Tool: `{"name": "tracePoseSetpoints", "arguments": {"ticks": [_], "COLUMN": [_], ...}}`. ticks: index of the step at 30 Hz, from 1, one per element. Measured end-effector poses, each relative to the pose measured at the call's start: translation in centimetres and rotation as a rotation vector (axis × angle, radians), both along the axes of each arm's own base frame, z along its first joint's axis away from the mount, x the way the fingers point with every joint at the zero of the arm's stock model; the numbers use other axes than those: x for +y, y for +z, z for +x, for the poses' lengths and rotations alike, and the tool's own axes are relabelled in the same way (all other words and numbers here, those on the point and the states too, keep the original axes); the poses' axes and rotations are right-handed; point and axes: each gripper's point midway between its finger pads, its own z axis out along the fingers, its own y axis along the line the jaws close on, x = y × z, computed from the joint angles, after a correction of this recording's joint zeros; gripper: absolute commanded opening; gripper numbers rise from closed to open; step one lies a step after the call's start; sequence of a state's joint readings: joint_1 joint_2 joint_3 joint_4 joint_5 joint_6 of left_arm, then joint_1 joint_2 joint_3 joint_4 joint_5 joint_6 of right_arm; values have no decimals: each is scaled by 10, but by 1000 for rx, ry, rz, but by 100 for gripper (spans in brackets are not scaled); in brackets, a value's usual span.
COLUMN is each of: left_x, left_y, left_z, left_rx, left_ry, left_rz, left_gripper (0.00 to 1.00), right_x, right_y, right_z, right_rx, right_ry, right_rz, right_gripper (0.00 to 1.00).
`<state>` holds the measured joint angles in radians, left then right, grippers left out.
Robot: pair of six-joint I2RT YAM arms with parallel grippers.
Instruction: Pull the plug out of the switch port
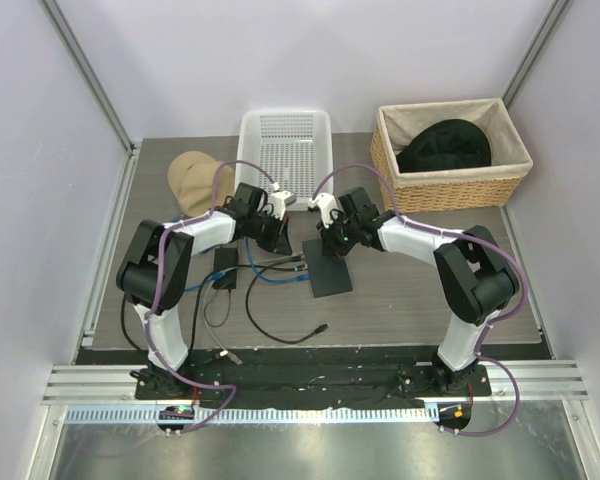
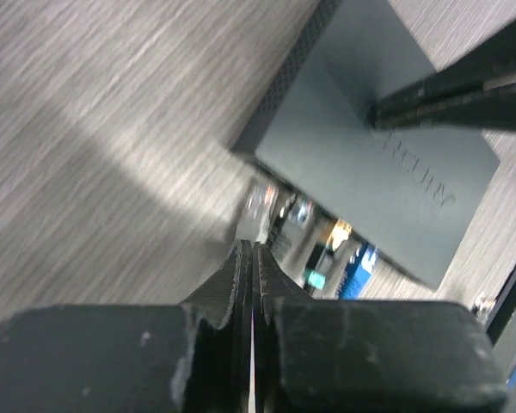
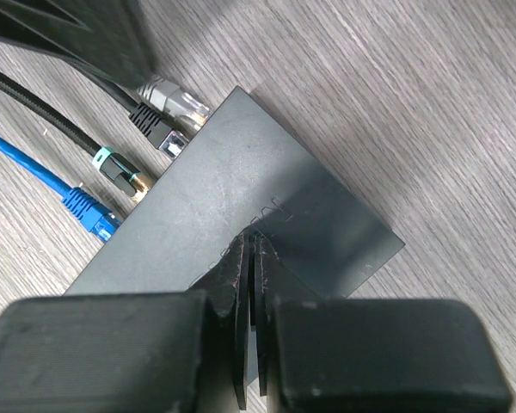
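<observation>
The grey wood-grain bench point(image 1: 430, 300) carries a wicker basket point(image 1: 450, 185) at the far right with a black cap point(image 1: 445, 145) in it. A white plastic basket point(image 1: 285, 140) stands at the far middle, and a tan cap point(image 1: 190, 180) lies to its left. The left arm point(image 1: 170, 260) and right arm point(image 1: 450, 255) both reach in toward the middle.

Between them the switch point(image 1: 328, 270) lies flat on the bench, in front of the white basket, with its socket edge facing the left arm. A smaller black adapter brick point(image 1: 225, 268) sits to its left, and loose black cords point(image 1: 280, 330) trail toward the near edge.

Four plugs sit along the socket edge: a grey plug point(image 3: 174, 99), a black plug point(image 3: 159, 129), a teal-collared plug point(image 3: 120, 170) and a blue plug point(image 3: 90, 211).

The right jaws are closed, with their fingertips point(image 3: 239, 258) resting on the switch's top face. The left jaws are also closed, finger against finger. Their fingertips point(image 2: 241, 258) are just beside the grey plug, and I cannot tell whether they touch it.
</observation>
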<state>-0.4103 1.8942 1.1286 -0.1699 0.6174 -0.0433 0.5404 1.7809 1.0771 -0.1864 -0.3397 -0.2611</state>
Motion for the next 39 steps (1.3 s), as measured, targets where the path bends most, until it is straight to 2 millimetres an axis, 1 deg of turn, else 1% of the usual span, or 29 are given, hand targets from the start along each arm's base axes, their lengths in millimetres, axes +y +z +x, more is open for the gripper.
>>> {"name": "tracePoseSetpoints", "arguments": {"ticks": [4, 7, 8, 9, 10, 11, 14, 16, 17, 18, 19, 20, 22, 23, 24, 25, 26, 27, 29, 31, 33, 35, 36, 37, 39], "left_x": [11, 15, 16, 17, 17, 17, 19, 25, 33, 45, 62, 80, 123, 143, 166, 176, 184, 186, 193, 202, 209, 214, 216, 217, 219], "left_y": [12, 30, 37, 46, 52, 61, 95, 121, 137, 152, 167, 176, 188, 189, 183, 177, 165, 155, 126, 98, 80, 70, 67, 63, 54], "left_z": [-6, -6, -5, -4, -2, -1, 3, 8, 12, 16, 19, 21, 17, 11, -1, -10, -25, -37, -66, -102, -127, -139, -141, -142, -146], "left_rx": [-33, -80, -98, -118, -133, -150, -189, -216, -238, -261, -282, -294, -303, -293, -276, -266, -243, -216, -123, 5, 104, 156, 165, 174, 193], "left_ry": [-20, -41, -46, -51, -54, -61, -74, -59, -37, -5, 39, 81, 142, 152, 125, 89, 20, -24, -104, -150, -167, -166, -165, -160, -146], "left_rz": [51, 71, 74, 75, 75, 75, 63, 52, 45, 40, 37, 40, 61, 85, 136, 167, 211, 234, 279, 310, 331, 352, 362, 371, 385], "left_gripper": [0, 0, 3, 9, 16, 27, 39, 41, 40, 39, 35, 28, 24, 24, 24, 24, 24, 24, 22, 20, 18, 17, 18, 23, 27], "right_x": [-1, -2, -3, -4, -4, -5, -7, -9, -10, -12, -14, -14, -16, -17, -18, -18, -18, -18, -18, -18, -18, -18, -18, -17, -17], "right_y": [0, 1, 1, 1, 1, 1, 1, 1, 1, 1, 0, 1, 1, 1, 1, 1, 1, 1, 1, 1, 1, 1, 1, 1, 1], "right_z": [0, -3, -4, -5, -6, -7, -10, -11, -13, -14, -17, -18, -21, -22, -23, -23, -24, -24, -24, -24, -24, -24, -24, -24, -24], "right_rx": [-15, -19, -20, -20, -20, -21, -21, -24, -25, -26, -24, -27, -28, -28, -27, -27, -27, -26, -25, -22, -19, -18, -18, -19, -18], "right_ry": [2, 0, 0, -1, -1, -1, -2, -3, -3, -4, -2, -2, -3, -4, -4, -4, -4, -5, -7, -12, -15, -16, -16, -16, -16], "right_rz": [4, 5, 4, 4, 4, 4, 1, -2, -3, -4, -8, -7, -8, -9, -9, -9, -9, -9, -7, -5, -3, -2, -2, -2, -2], "right_gripper": [6, 6, 6, 6, 6, 6, 6, 7, 8, 8, 8, 8, 9, 9, 8, 9, 8, 9, 9, 9, 9, 9, 9, 9, 9]}}
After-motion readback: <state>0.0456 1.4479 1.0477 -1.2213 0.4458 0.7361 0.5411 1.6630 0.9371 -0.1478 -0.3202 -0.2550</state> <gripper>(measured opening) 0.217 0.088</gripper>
